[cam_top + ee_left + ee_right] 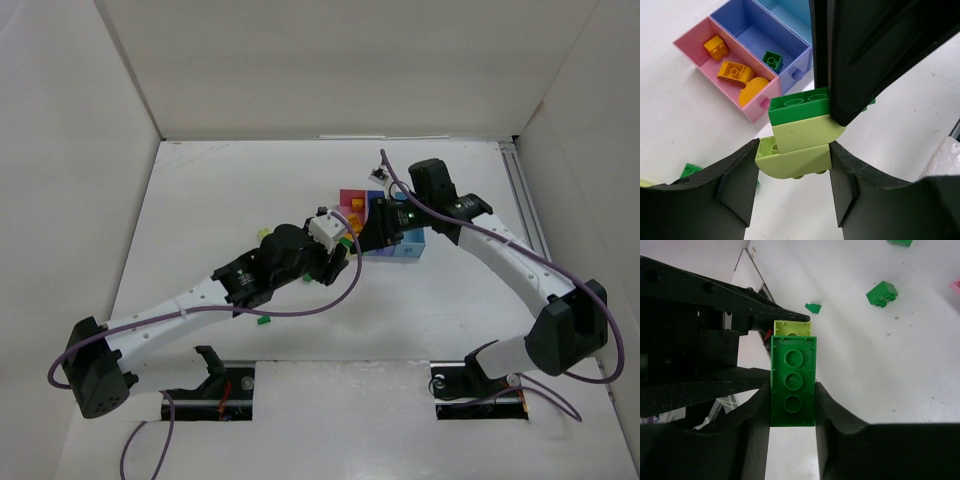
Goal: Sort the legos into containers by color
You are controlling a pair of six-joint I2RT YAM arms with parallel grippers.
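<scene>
Fingers (735,187) of the left gripper (794,167) are clenched on a pale lime brick (795,161) at the near end of a small stack (800,132). The right gripper (792,390) clamps the dark green brick (792,382) at the far end. The opposed grips look meant to pull the joined colours apart, so each can be binned alone. Beyond the left fingers, up and to their left, stand the containers: the pink bin (715,82) holds orange pieces (735,72), the medium blue bin (747,30) one small green piece (772,60).
</scene>
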